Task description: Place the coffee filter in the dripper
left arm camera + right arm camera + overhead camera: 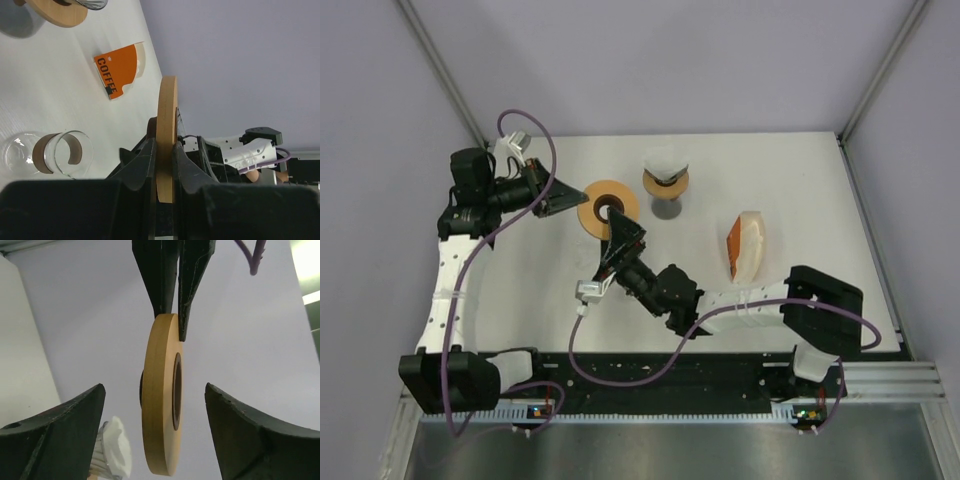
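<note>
My left gripper (570, 197) is shut on the rim of a flat wooden ring (609, 207) with a dark hole, held up level above the table. In the left wrist view both jaws press the wooden ring (166, 135) at my left gripper (165, 152). My right gripper (617, 232) is open; its fingers (60, 432) stand either side of the ring (160, 405) without touching it. Behind stands a glass dripper (666, 184) with a wooden collar and a white paper coffee filter (665, 160) in it. The filter (115, 452) shows low left in the right wrist view.
An orange and white "COFFEE" filter pack (746, 246) lies to the right, also seen as the pack (119, 70). A glass vessel with a wooden collar (50, 152) sits on the table below the left gripper. Walls close in the table at the back and sides.
</note>
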`<state>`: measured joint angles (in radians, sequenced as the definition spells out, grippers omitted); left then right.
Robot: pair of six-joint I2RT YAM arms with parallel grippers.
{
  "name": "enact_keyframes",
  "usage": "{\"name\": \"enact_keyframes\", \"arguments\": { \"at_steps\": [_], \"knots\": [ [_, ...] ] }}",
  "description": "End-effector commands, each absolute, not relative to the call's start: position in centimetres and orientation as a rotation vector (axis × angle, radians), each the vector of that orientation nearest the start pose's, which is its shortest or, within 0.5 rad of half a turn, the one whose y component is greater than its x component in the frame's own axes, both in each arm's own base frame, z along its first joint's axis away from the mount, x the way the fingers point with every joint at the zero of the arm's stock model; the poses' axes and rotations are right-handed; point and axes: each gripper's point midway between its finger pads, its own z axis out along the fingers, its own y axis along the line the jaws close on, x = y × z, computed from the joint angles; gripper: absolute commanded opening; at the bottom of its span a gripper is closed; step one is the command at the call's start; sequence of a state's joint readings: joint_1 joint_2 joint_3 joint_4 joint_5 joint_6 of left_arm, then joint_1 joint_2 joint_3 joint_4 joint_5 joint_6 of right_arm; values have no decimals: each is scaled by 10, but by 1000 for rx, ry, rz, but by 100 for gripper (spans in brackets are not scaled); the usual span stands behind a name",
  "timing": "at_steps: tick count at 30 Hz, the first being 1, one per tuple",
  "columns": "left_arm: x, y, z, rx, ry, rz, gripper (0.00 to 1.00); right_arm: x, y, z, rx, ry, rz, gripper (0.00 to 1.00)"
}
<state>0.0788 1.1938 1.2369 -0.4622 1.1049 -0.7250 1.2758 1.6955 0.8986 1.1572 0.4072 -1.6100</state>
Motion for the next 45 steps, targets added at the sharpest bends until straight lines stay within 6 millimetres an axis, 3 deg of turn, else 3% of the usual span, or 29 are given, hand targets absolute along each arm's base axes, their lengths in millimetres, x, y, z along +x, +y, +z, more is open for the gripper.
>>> {"name": "enact_keyframes", "arguments": {
  "at_steps": [1,5,8,10,13,15,18,23,28,45],
  "knots": [
    [276,-154,362,89,1983,-1522,0,245,398,345,-1025,709,-422,87],
    [287,-148,352,43,2007,-1501,0,229,399,323,-1158,875,-201,95],
    [292,-143,347,48,2013,-1438,0,194,406,315,-1254,1004,165,99],
    [292,-142,345,71,2018,-1391,0,159,409,331,-1317,996,450,99],
    [290,-141,343,102,2010,-1337,0,147,399,376,-1220,1066,728,99],
    [286,-144,341,118,2013,-1342,0,171,387,408,-1069,1153,814,99],
    [281,-146,341,135,2013,-1337,0,206,376,417,-929,1344,843,98],
    [275,-147,344,148,2007,-1337,0,243,379,388,-867,1608,684,98],
    [273,-148,344,151,2005,-1337,0,262,386,359,-854,1773,629,98],
    [270,-150,348,162,2001,-1356,0,305,395,328,-827,1859,544,68]
  ]
}}
